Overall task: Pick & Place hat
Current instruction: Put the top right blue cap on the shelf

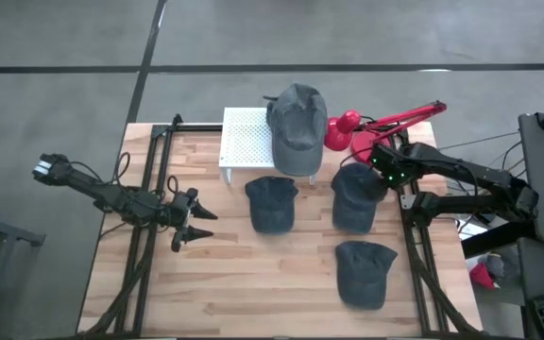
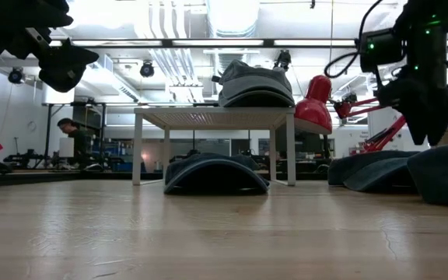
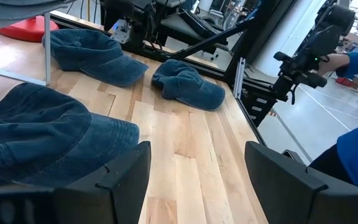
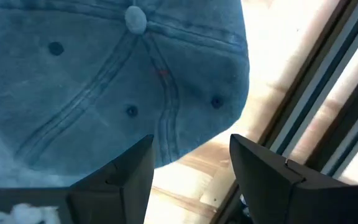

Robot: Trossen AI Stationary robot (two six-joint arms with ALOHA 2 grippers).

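Several dark blue caps are in view. One cap lies on a white perforated stand. Three lie on the wooden table: a middle one, a far right one and a near right one. My right gripper points down, open, over the right edge of the far right cap. Its fingers stand above the cap's rim and touch nothing that I can see. My left gripper hangs open and level at the table's left, pointing toward the middle cap.
A red desk lamp stands behind the far right cap, its arm reaching to the right. Dark frame rails run along both table sides. Bare wood lies between the left gripper and the caps. A person shows far off in the room.
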